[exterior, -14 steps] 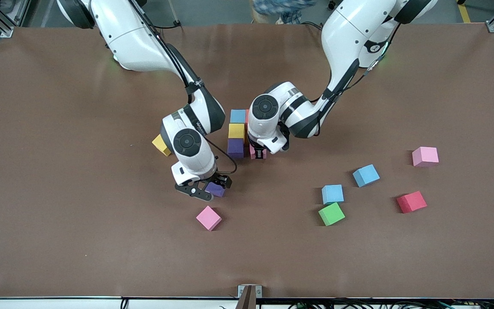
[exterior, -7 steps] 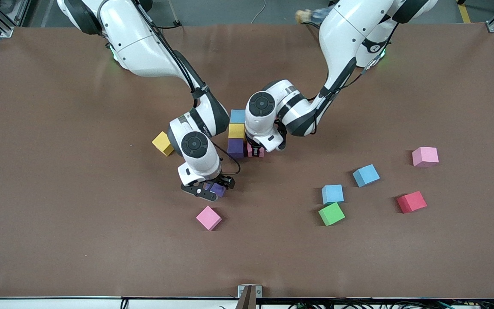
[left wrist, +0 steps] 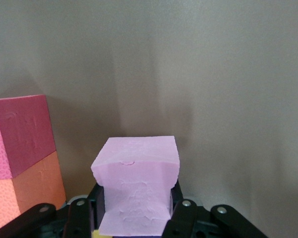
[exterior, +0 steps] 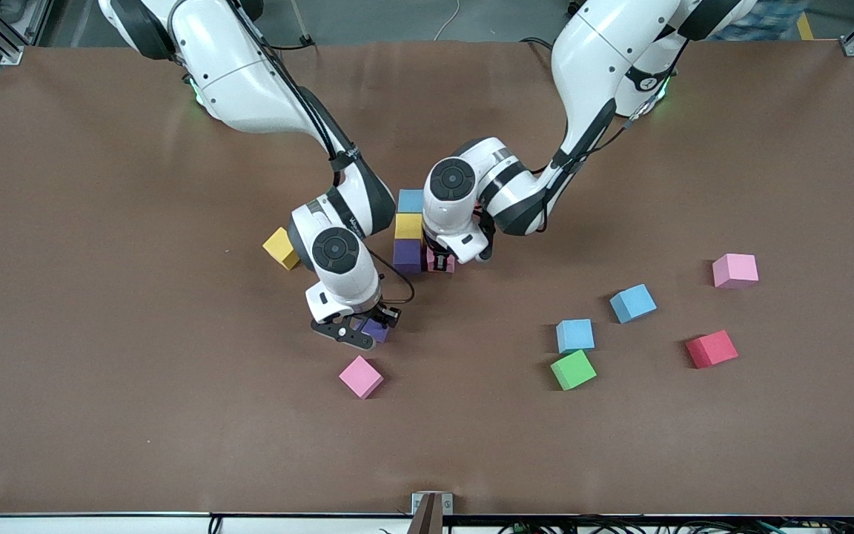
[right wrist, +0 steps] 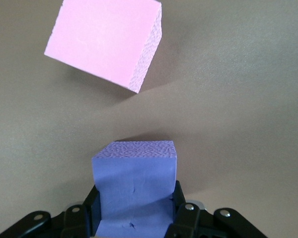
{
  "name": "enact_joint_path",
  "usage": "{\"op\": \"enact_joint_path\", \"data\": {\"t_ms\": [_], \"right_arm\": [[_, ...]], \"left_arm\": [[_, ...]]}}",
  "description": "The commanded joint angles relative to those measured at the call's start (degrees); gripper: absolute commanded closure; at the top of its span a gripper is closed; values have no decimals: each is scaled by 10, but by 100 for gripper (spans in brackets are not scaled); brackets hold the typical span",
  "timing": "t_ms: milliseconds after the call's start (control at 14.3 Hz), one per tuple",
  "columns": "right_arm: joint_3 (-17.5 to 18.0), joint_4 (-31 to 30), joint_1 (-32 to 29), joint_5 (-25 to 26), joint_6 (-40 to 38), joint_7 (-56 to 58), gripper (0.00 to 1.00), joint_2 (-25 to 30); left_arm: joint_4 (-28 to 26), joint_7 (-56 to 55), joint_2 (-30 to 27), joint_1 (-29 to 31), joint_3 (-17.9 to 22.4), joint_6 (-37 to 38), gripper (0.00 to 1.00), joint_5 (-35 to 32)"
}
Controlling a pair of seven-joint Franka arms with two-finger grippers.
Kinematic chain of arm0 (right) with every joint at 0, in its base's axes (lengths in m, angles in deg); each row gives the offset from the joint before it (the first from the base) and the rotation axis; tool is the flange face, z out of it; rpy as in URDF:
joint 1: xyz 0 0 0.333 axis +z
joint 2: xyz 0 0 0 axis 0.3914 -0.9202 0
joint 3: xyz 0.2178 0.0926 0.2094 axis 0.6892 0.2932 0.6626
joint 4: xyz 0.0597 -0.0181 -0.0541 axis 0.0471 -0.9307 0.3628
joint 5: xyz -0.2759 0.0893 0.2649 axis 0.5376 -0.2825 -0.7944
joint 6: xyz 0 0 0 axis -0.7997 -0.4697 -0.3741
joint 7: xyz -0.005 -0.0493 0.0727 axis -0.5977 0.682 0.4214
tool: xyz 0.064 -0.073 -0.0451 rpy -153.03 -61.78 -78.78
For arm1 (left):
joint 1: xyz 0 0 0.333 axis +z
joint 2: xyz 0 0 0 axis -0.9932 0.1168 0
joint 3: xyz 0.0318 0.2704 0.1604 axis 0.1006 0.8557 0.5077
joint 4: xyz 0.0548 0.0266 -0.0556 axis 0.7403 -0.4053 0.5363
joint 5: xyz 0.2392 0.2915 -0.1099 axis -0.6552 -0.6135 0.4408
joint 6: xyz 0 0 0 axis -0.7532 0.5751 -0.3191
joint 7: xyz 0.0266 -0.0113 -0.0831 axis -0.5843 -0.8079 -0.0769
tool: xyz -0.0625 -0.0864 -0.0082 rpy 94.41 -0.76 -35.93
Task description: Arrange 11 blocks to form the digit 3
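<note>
A purple block is gripped between the closed fingers of the right tool, low over the desk, between the part-built digit 3 and a loose pink block that lies nearer the front camera. In the right wrist view the same purple block is seen clamped on both sides by the fingers, with the pink block apart from it on the desk.

A pale pink block is held by the shut left tool, set against the purple cube at the near end of the digit. In the left wrist view the pale pink block is seen pinched between the fingers, with a red cube stacked on an orange cube beside it.

The digit so far is shown as a short column of touching cubes: a blue one farthest from the front camera, a yellow one next, and a purple one nearest.

A yellow block is seen loose toward the right arm's end, partly hidden by that arm's wrist. Toward the left arm's end, two blue blocks, a green block, a red block and another pink block are scattered, none touching except the green and the nearer blue, which lie just beside each other.
</note>
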Motion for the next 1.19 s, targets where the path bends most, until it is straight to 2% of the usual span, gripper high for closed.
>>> {"op": "enact_joint_path", "data": {"t_ms": [0,349,419,698,767,837,907,977,1116], "right_arm": [[1,16,-5,11,-7,-9,30,-7],[1,19,-7,11,-7,-9,28,-7],[1,19,-8,11,-7,-8,32,-7],[1,19,-8,11,-7,-7,69,-7],[1,19,-8,12,-7,-5,81,-7],[1,19,-8,17,-8,-3,98,-7],[1,19,-9,27,-7,-2,100,-7],[2,19,-10,35,-8,3,100,-7],[2,19,-12,36,-8,12,100,-6]], "left_arm": [[12,-2,5,-1,1,-13,96,0],[11,-10,10,0,2,-32,96,2],[11,-11,12,-2,2,-33,96,2],[9,-26,15,-2,2,-32,87,2],[10,-26,20,-2,2,-32,81,2],[11,-26,21,-1,1,-32,57,2],[11,-27,21,-2,2,-32,40,2],[10,-26,21,-2,2,-32,1,2],[11,-24,16,-2,2,-32,0,1]]}}
